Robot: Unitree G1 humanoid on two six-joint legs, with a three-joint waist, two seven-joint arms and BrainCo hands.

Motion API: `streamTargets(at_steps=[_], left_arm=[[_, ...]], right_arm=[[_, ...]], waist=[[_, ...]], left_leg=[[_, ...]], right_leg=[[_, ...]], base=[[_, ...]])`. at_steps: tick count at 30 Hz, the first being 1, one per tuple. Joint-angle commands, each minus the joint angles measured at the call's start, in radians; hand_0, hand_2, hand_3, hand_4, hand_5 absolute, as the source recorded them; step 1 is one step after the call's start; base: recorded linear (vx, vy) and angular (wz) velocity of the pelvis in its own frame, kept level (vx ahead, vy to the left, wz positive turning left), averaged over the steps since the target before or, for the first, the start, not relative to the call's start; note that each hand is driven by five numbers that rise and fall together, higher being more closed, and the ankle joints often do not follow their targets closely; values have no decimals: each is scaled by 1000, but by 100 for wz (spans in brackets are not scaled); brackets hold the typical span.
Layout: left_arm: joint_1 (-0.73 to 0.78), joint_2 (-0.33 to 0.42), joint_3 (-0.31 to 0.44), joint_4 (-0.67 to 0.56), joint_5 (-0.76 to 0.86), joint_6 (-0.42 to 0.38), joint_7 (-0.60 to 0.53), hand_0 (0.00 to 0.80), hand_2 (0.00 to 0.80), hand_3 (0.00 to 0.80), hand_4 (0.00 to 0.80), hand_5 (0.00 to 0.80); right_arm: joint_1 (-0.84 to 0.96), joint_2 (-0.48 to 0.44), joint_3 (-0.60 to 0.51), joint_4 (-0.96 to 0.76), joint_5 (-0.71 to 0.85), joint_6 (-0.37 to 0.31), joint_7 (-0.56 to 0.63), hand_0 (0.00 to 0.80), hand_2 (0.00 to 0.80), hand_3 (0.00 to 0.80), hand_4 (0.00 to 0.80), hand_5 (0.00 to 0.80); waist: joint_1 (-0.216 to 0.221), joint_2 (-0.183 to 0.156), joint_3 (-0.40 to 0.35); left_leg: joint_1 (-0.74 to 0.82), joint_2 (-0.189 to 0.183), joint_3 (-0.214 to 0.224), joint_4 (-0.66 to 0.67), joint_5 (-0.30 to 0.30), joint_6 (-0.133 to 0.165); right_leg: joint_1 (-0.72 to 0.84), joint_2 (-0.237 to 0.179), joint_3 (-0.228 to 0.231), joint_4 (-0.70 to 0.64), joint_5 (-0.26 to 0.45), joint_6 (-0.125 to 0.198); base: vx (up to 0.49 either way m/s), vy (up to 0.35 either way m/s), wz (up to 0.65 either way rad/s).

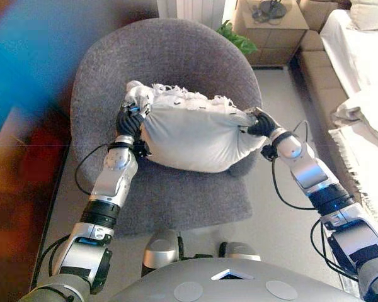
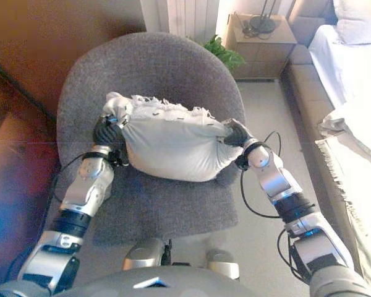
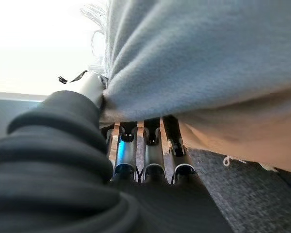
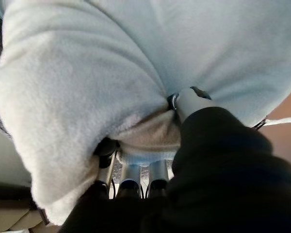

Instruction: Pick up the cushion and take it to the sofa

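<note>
A white fringed cushion (image 1: 192, 131) lies over the seat of a round grey armchair (image 1: 170, 53). My left hand (image 1: 131, 119) grips its left end and my right hand (image 1: 259, 123) grips its right end. In the left wrist view my fingers (image 3: 153, 141) run under the cushion (image 3: 203, 63) and the thumb presses into its cloth. In the right wrist view my fingers (image 4: 131, 174) and thumb pinch a fold of the cushion (image 4: 87, 82). A bed (image 1: 356, 56) with white covers stands at the right.
A wooden side table (image 1: 271, 25) with a lamp base stands behind the chair, with a green plant (image 1: 236, 38) beside it. A white fringed throw (image 1: 365, 138) hangs off the bed's edge. Grey floor (image 1: 283, 214) lies between chair and bed.
</note>
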State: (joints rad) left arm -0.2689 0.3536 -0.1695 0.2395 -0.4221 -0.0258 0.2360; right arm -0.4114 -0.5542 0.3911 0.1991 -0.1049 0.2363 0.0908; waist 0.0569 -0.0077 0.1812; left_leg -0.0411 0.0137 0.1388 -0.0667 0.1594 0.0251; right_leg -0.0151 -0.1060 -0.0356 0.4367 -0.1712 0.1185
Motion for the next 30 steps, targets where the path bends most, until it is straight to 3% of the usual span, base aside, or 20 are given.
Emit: streamTargets(at_steps=[1, 7, 11, 12, 16, 20, 26, 30], left_arm=[[-60, 15, 3, -7, 10, -56, -4, 800, 800, 800, 800, 800], [-108, 7, -24, 29, 10, -52, -17, 800, 800, 800, 800, 800], [-134, -10, -67, 44, 24, -63, 27, 800, 800, 800, 800, 800], [-135, -14, -69, 42, 24, -59, 31, 800, 800, 800, 800, 800], [-130, -33, -72, 29, 26, -35, 55, 800, 800, 800, 800, 800], [-116, -30, -55, 21, 20, -9, 57, 800, 800, 800, 800, 800], [-56, -11, -14, -24, 8, 6, 35, 800, 800, 800, 800, 800], [-103, -8, -37, -11, 12, -7, 65, 800, 800, 800, 800, 800]], right_arm=[[-40, 57, -55, -5, 24, -34, -68, 800, 800, 800, 800, 800], [-17, 53, -65, 24, 50, -37, -102, 800, 800, 800, 800, 800], [-15, 26, -82, 3, 82, -43, -96, 800, 800, 800, 800, 800], [-18, 26, -84, 1, 85, -36, -97, 800, 800, 800, 800, 800], [-40, 27, -97, 9, 82, -25, -71, 800, 800, 800, 800, 800], [-48, 28, -90, 17, 55, -12, -56, 800, 800, 800, 800, 800], [-7, 27, -101, -24, 24, -6, -18, 800, 800, 800, 800, 800], [-72, 42, -81, 1, 34, -9, -65, 800, 800, 800, 800, 800]], waist=[[-7, -3, -137], [-53, -7, -115], [-101, -40, -81], [-109, -41, -75], [-101, -45, -94], [-93, -43, -110], [-93, -44, -113], [-94, -57, -55]], left_leg=[[-61, -26, 21, 135, -117, 21], [12, -37, 5, 133, -145, 9], [40, -40, -11, 179, -201, -12], [47, -36, -14, 184, -214, -13], [49, -26, -45, 158, -196, -26], [51, -23, -49, 155, -203, -29], [38, -7, -11, 215, -236, -30], [-78, 21, 1, 431, -310, -27]], right_leg=[[-25, 2, -37, 337, 264, 6], [-134, -26, -56, 121, 250, -5], [-152, -50, -27, -162, 287, 12], [-162, -45, -4, -153, 297, 19], [-68, -25, 5, -269, 235, 18], [-36, -15, 7, -301, 204, 16], [-26, -13, 10, -309, 183, 4], [-116, -16, 13, -163, 130, -24]], base=[[193, 201, 13], [145, -6, 13], [135, -148, 28], [140, -91, 43], [137, -79, 9], [125, -43, -16], [108, -30, -16], [-81, -63, -7]])
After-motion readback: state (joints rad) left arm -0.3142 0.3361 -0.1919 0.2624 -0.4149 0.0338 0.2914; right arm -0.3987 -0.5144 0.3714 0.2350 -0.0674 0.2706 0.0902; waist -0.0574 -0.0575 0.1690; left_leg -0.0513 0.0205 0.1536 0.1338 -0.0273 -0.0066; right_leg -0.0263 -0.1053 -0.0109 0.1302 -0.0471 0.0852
